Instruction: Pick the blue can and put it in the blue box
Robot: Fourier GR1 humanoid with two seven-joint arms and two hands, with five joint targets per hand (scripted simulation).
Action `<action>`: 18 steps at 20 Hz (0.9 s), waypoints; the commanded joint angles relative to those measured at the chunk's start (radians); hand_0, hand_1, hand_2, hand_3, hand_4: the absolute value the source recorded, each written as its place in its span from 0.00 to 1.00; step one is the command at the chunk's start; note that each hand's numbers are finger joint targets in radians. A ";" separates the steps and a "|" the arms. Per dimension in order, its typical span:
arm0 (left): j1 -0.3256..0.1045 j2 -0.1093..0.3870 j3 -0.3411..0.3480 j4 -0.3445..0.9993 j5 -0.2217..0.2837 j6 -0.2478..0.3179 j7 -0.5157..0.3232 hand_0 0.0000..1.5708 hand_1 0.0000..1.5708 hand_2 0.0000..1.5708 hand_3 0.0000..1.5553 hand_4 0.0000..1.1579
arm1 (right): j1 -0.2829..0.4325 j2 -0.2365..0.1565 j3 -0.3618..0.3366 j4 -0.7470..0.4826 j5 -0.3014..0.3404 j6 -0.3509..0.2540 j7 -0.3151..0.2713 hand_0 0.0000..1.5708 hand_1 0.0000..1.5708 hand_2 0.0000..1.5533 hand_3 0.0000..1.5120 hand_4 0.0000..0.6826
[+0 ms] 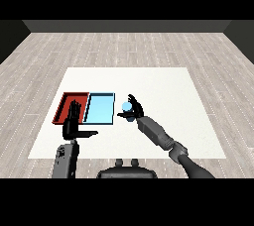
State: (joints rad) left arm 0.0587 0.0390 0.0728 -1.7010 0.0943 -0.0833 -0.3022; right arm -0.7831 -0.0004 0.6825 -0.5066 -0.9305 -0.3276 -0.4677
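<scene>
In the head view, the carrying step was under way: the right robot hand (135, 110) curled round the blue can (127, 106), holding it just beside the blue box (100, 108), at that box's three o'clock edge. The next move would likely call for a short shift toward nine o'clock, then a release over the box. The left robot hand (73, 122) stood with fingers straight and thumb out, holding nothing, near the red tray (66, 102) on the desk (163, 91).

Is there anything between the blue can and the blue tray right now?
Nothing visible. The right hand is curled round the blue can just right of the blue tray, with only bare table between. The left hand sits by the red tray, off that path.
</scene>
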 commanded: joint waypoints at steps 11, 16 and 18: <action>0.032 0.006 0.000 -0.043 0.023 -0.018 0.023 0.00 0.00 0.00 0.00 0.00 | -0.067 0.000 0.240 0.064 0.061 -0.278 0.175 0.98 0.98 0.98 0.98 0.79; -0.042 -0.018 -0.033 0.017 -0.018 0.025 0.038 0.00 0.00 0.00 0.00 0.00 | -0.102 -0.008 0.139 0.039 0.150 -0.219 0.140 0.96 0.96 0.96 0.94 0.82; -0.015 -0.010 -0.037 0.052 -0.021 -0.011 -0.028 0.00 0.00 0.00 0.00 0.00 | -0.087 -0.041 0.151 -0.063 0.164 -0.212 0.118 0.95 0.95 0.94 0.92 0.82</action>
State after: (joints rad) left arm 0.0362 0.0324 0.0539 -1.6680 0.0828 -0.0785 -0.3058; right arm -0.8748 -0.0151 0.8353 -0.4623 -0.8091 -0.5387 -0.3468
